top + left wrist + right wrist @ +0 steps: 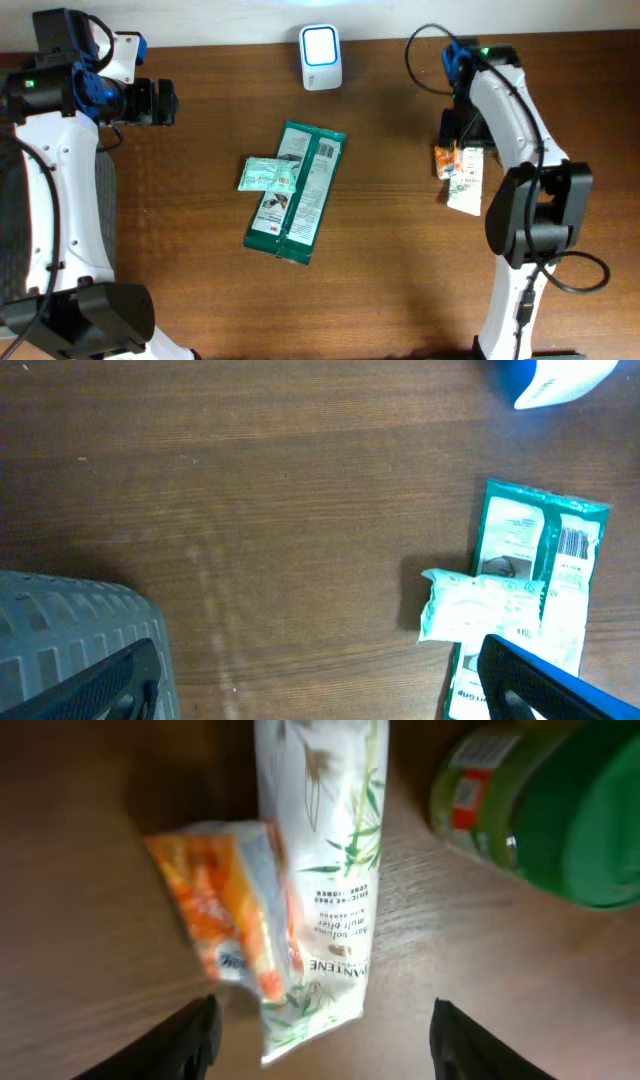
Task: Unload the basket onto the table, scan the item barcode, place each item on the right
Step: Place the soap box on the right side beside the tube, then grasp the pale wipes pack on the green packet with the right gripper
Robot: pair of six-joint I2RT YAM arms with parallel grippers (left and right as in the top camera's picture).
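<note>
Toward right edge of bench (400,300): orange packet (220,910), touching white sachet (325,840), below right end effector (325,1020), jaws parted, holding nothing. Looks light, floppy, slick; best pinched at a crimped end. Left end effector (315,670) spread wide, empty.

We identify the left arm (40,200) and right arm (510,115) by white moulded link shells and black joint housings. Each carries a blue fitting (95,85), a green indicator lamp (486,50) and thin black cables (415,55). The left gripper (325,680) and right gripper (320,1040) have black fingers (195,1035).
</note>
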